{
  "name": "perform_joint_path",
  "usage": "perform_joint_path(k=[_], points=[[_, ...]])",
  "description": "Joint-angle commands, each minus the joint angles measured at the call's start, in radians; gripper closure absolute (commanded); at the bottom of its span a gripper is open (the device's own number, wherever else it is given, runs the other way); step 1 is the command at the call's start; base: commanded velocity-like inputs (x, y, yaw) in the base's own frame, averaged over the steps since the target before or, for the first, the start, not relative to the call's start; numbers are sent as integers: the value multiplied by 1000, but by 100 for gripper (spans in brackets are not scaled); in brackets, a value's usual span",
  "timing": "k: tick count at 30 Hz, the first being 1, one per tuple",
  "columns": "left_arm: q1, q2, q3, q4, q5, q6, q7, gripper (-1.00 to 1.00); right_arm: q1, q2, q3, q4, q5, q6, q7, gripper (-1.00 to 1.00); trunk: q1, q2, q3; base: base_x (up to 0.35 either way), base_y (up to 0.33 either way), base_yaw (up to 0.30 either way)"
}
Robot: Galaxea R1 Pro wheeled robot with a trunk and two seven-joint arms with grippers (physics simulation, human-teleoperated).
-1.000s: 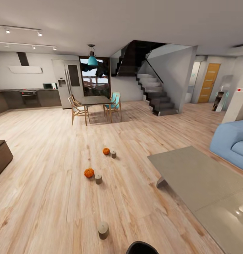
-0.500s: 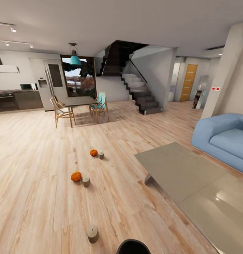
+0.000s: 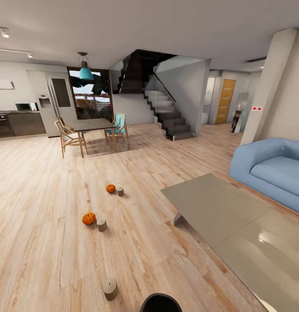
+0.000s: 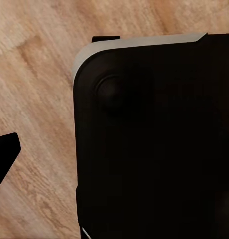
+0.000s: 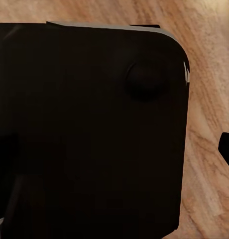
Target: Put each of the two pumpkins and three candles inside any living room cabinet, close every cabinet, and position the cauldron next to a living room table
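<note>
Open-plan living room, pale plank floor [image 3: 45, 182], dining set and stairs far back. Pumpkins [image 3: 89, 218] and candles [image 3: 101, 225] loose on floor left of table [image 3: 210, 208]: near pair side by side, a second pumpkin-and-candle pair farther off, third candle [image 3: 110, 289] nearest, just beside cauldron [image 3: 160, 303] at lower edge. Small ribbed orange balls; stubby beige-grey cylinders. Best to roll up slowly, stop short of nearest candle, avoid knocking it. Wrist views: dark base panel over planks; claws' state impossible to tell.

Matte black robot body

A rounded-corner black panel [image 4: 154, 144] with a pale grey edge and a round raised knob [image 4: 110, 92].
</note>
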Motion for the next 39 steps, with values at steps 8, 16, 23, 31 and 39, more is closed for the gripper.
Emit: perform_joint_path(k=[8, 16, 23, 31, 39], points=[[0, 0, 1, 0, 1, -4, 1, -100, 0, -1, 0, -1, -1, 2, -2, -100, 0, 0, -1, 0, 0, -23], [0, -6, 7, -7, 5, -3, 11, -100, 0, 0, 0, -3, -1, 2, -4, -100, 0, 0, -1, 0, 0, -1], [-3, 3, 4, -14, 3, -3, -2, -100, 0, 1, 8, -7, 11, 1, 3, -100, 0, 0, -1, 0, 0, 0], [3, 3, 7, -18, 4, -2, -10, -100, -2, 5, 8, -5, 26, 22, 4, -100, 0, 0, -1, 0, 0, 0], [3, -4, 4, -17, 3, -2, -8, -100, -2, 5, 9, -6, 23, 17, 4, -100, 0, 0, -1, 0, 0, 0]])
